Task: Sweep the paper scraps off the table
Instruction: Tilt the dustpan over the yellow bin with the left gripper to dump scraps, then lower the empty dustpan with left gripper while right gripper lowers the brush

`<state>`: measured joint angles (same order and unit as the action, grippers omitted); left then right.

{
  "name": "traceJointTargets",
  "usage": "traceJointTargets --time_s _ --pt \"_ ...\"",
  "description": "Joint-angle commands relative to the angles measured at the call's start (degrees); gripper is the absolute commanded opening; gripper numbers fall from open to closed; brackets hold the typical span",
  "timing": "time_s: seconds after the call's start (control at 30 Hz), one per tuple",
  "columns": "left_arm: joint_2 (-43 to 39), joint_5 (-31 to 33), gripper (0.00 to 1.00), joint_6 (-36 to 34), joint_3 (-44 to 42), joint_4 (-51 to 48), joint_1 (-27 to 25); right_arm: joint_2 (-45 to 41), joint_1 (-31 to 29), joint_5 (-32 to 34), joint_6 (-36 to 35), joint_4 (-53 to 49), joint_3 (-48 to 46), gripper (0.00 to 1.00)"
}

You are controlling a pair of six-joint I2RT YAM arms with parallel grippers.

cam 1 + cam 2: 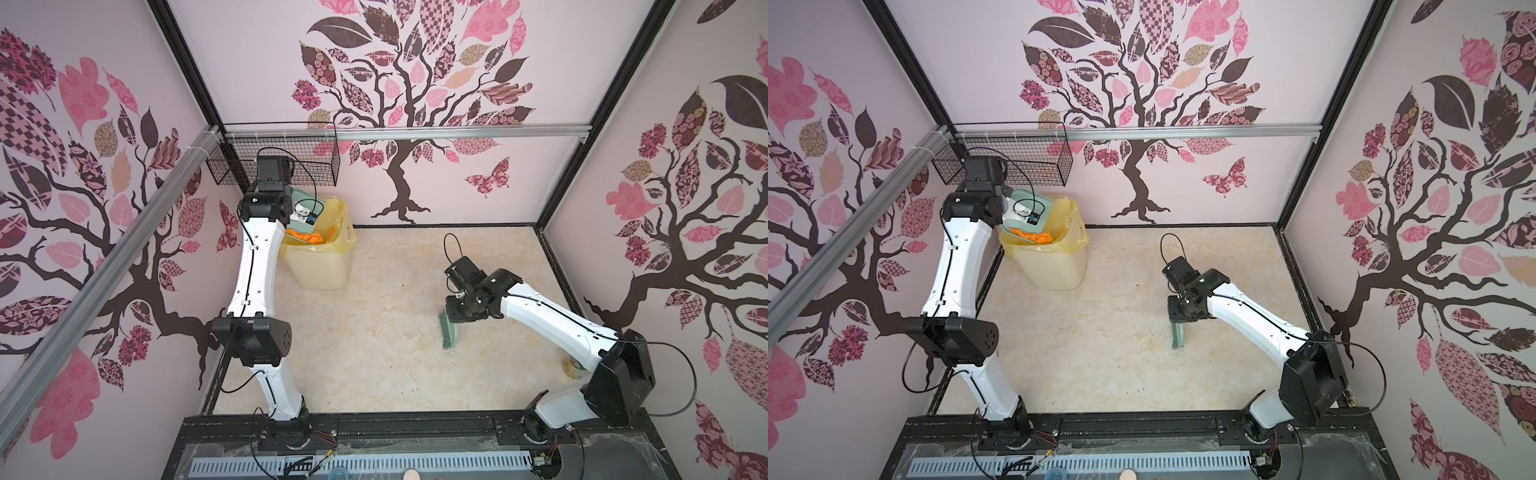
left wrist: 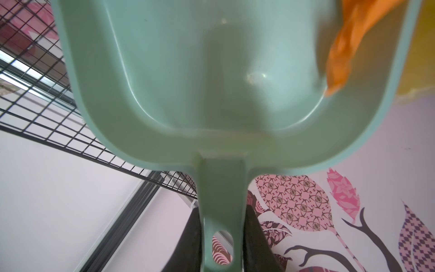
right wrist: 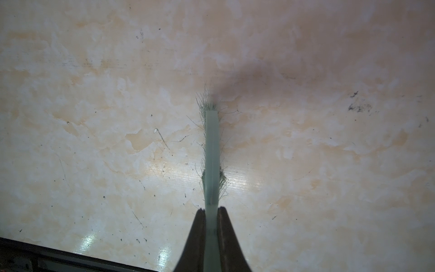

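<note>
While above the lined bin [image 1: 320, 266] — dustpan [image 2: 211, 82], orange paper scraps [image 2: 348, 47] inside.

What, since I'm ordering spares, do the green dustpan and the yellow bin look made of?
The mint-green scoop-shaped dustpan looks like moulded plastic, smooth and semi-glossy: soft highlights, rounded seamless corners. The pale yellow rectangular bin seems matte, slightly translucent plastic; its thin yellow liner bag looks like crinkled polythene film.
</note>
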<state>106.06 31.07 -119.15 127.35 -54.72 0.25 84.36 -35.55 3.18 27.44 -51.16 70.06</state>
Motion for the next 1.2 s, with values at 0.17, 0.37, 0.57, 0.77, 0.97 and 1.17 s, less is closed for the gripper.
traceJointTargets --time_s 0.17,0.37,0.57,0.77,0.97,1.17 --pt "-0.6 0.6 0.00 -6.7 -0.6 5.8 -0.8 -3.2 0.3 0.9 0.5 -0.2 -0.6 0.00" --pt "6.8 -1.9 0.00 4.8 18.8 -9.5 -1.6 -3.5 0.2 1.0 0.7 0.0 -1.4 0.00" --pt "5.9 -7.4 0.00 14.3 23.6 -16.8 -0.2 -3.1 0.2 1.4 0.5 -0.7 0.0 0.00" --pt "0.2 -17.6 0.00 26.1 26.6 -26.6 0.2 -3.0 0.2 2.3 0.3 -0.9 1.0 0.00" --pt "-9.8 -26.9 0.00 37.5 19.0 -33.9 -2.1 -2.4 0.3 2.3 0.4 -1.1 4.0 0.00" --pt "-21.8 -34.0 0.00 51.4 -4.5 -34.3 -12.1 -2.1 0.3 6.0 -1.4 -2.5 13.3 0.00"
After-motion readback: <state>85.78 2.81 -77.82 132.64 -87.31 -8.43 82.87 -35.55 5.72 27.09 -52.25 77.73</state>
